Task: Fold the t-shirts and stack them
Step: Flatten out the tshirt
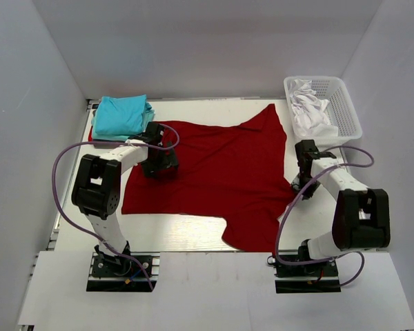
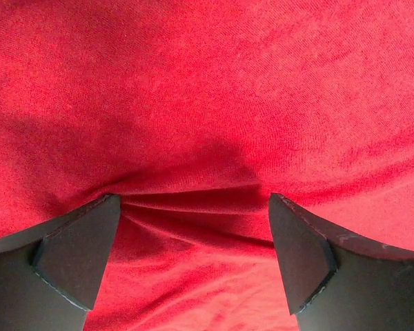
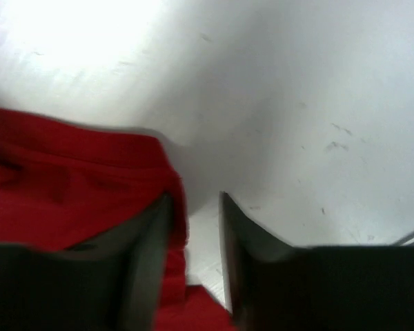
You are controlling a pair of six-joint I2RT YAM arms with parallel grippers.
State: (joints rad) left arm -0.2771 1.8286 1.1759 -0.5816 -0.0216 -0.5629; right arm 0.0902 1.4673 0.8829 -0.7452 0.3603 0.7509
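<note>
A large dark red t-shirt (image 1: 221, 172) lies spread across the white table, one corner drawn up toward the back right. Folded turquoise t-shirts (image 1: 121, 115) are stacked at the back left. My left gripper (image 1: 160, 165) hovers low over the red shirt's left part. In the left wrist view it (image 2: 193, 207) stands wide open, with wrinkled red cloth (image 2: 207, 89) below and nothing pinched. My right gripper (image 1: 302, 181) is at the shirt's right edge. There its jaws (image 3: 195, 200) stand slightly apart, and the red hem (image 3: 69, 179) lies against the left finger's inner face.
A white mesh basket (image 1: 348, 114) holding crumpled white cloth (image 1: 309, 110) stands at the back right, just behind my right arm. White walls enclose the table on three sides. Bare tabletop (image 3: 297, 103) shows to the right of the red shirt.
</note>
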